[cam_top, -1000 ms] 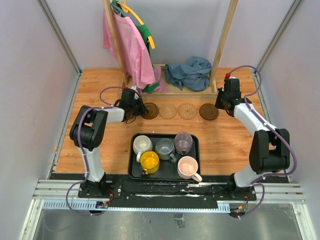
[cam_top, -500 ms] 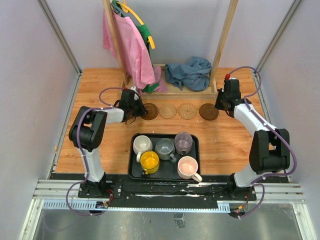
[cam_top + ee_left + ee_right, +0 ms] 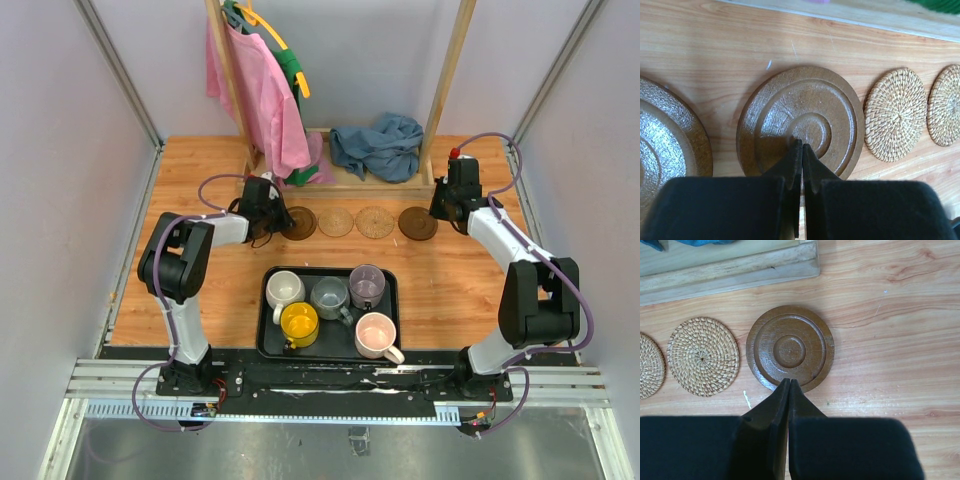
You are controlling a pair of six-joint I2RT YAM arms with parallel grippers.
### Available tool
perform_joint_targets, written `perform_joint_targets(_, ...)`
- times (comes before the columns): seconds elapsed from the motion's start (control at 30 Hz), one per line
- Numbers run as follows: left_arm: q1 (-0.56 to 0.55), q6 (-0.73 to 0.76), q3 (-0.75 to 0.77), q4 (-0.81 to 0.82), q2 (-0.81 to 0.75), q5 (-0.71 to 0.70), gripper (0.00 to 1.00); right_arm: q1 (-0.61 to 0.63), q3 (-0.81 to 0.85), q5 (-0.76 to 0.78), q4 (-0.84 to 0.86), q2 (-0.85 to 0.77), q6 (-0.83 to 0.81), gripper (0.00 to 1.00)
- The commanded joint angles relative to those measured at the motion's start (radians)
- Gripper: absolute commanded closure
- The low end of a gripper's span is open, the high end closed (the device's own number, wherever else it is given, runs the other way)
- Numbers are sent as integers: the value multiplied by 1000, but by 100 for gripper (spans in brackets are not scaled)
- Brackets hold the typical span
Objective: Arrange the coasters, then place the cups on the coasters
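Five cups (image 3: 330, 296) sit in the tray (image 3: 268, 345). Beyond the tray, coasters (image 3: 336, 221) line the desk (image 3: 450, 290). The left fingers (image 3: 792, 165) and right fingers (image 3: 781, 405), closed and empty, each hang above a brown one. Arranging looks nearly finished; next, open fingers and reach for a cup.

High rear overhead of whole table (image 3: 450, 290); wrist views close, downward, woven coasters (image 3: 895, 114) apparently common to both.
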Motion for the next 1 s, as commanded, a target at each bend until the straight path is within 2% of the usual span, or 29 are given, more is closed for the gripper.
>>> perform_joint_targets(0.0, -5, 4, 65, -31, -29, -21, 98, -13, -4, 7, -1, -44, 3, 99)
perform_joint_targets(0.2, -5, 8, 138, -33, -58, -3, 97, -13, -8, 16, -1, -67, -5, 95)
perform_joint_targets(0.3, -5, 6, 137, -28, -93, 2, 96, -13, -9, 26, -1, -86, -9, 86)
perform_joint_targets(0.47, -4, 17, 77, -31, -177, -30, 96, -14, -12, 77, -15, -132, -23, 52)
perform_joint_targets(0.57, -3, 20, 18, -34, -238, -73, 95, -14, -30, 123, -17, -170, -28, 28)
perform_joint_targets(0.7, 7, 11, -65, -29, -321, -115, 95, -14, -47, 165, -37, -207, -24, 3)
perform_joint_targets(0.97, 37, -13, -230, -1, -483, -199, 93, -22, -73, 264, -99, -255, 15, 2)
